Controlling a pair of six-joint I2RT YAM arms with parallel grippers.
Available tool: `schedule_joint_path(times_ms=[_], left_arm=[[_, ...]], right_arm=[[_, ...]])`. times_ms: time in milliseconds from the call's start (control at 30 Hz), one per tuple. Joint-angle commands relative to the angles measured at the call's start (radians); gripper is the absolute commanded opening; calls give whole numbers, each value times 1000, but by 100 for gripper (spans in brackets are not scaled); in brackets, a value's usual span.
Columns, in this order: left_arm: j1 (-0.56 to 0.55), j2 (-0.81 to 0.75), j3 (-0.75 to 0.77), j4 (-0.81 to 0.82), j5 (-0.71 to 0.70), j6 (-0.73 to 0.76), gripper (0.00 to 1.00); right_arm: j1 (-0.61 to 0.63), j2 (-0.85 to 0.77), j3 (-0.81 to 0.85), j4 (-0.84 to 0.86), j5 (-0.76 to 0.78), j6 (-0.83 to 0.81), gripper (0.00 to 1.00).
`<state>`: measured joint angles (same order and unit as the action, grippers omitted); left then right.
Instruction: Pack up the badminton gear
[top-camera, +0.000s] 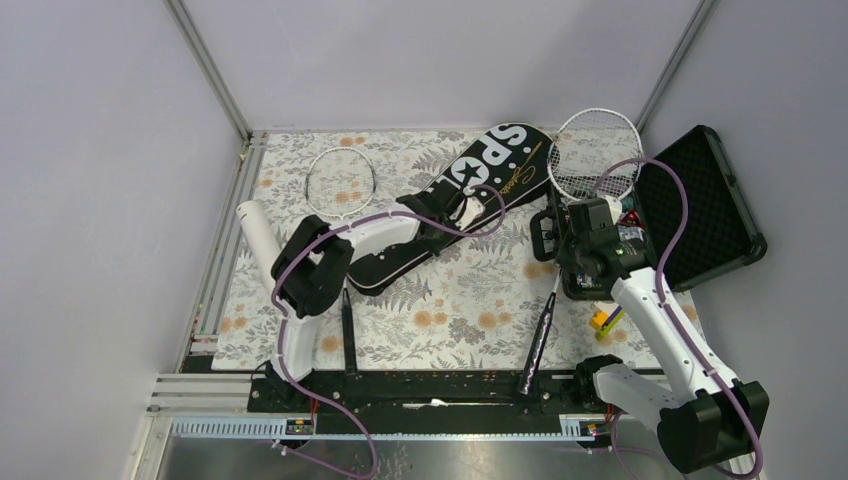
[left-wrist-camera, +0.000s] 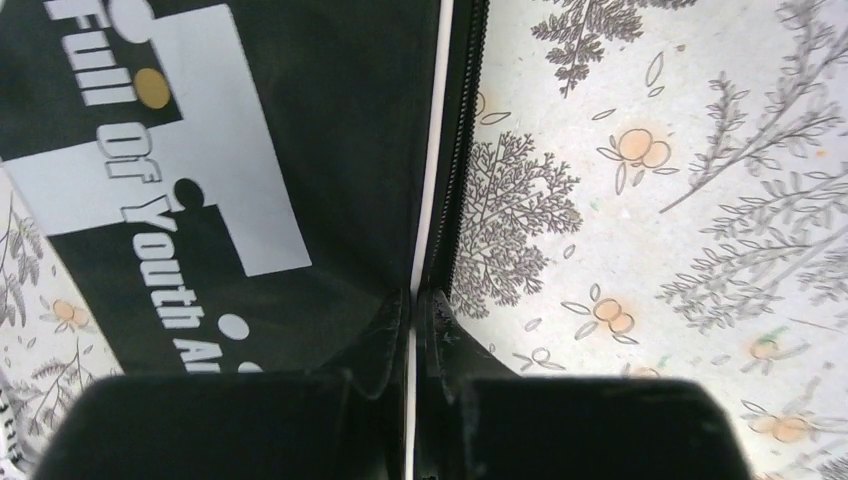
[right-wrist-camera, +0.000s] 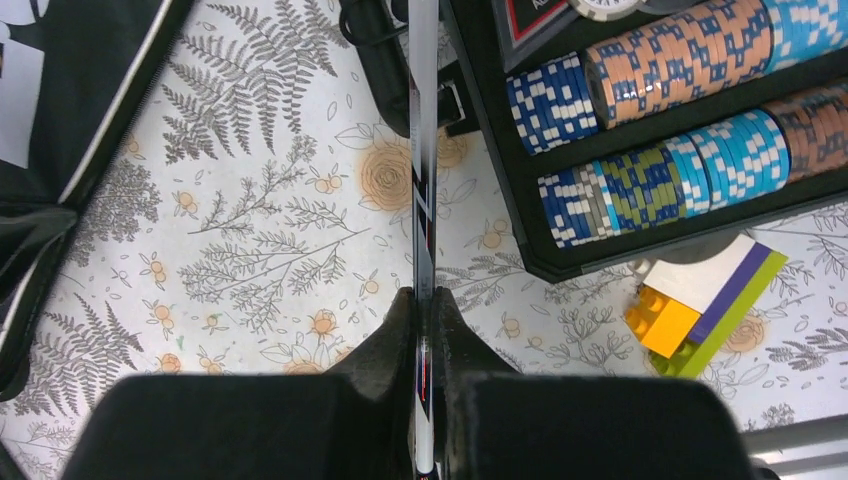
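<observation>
The left hand (left-wrist-camera: 412, 300) is fully closed, its two fingers (left-wrist-camera: 375, 330) pinching the zipped edge of the black racket bag (left-wrist-camera: 320, 150); a thin white line of piping runs up from between the fingertips, with the zip teeth just beside it. The bag lies flat and diagonal across the middle of the floral-covered surface (top-camera: 450, 310) (printed lettering faces up). The right hand (right-wrist-camera: 422, 300) is likewise closed, gripping the thin shaft of a racket (right-wrist-camera: 423, 180). In the overhead view this racket's head (top-camera: 594, 152) lies at the far right, partly over the bag's upper end and touching the open black hard case (top-camera: 705, 200), and its black handle (top-camera: 534, 350) points toward the arm bases. Poker chips (right-wrist-camera: 680, 60) fill the case's compartments just beside the shaft. Toy blocks (right-wrist-camera: 690, 310) lie near the case. The second racket (top-camera: 347, 335) and the white cardboard tube (top-camera: 262, 240) rest on the left side of the surface, neither held.
</observation>
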<state>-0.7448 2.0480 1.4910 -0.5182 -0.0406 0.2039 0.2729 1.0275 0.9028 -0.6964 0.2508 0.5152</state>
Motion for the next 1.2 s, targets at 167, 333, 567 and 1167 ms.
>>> schedule_joint_path(times_ms=[167, 333, 567, 1167], left_arm=[[31, -242, -21, -4, 110, -330, 0], [53, -359, -122, 20, 122, -541, 0], [57, -499, -267, 125, 158, -745, 0], [50, -651, -467, 361, 250, -786, 0]], right_arm=[[-3, -13, 63, -91, -59, 38, 0], [-3, 37, 61, -124, -191, -8, 0], [7, 42, 10, -144, -248, -22, 0], [280, 147, -20, -94, -216, 104, 0]])
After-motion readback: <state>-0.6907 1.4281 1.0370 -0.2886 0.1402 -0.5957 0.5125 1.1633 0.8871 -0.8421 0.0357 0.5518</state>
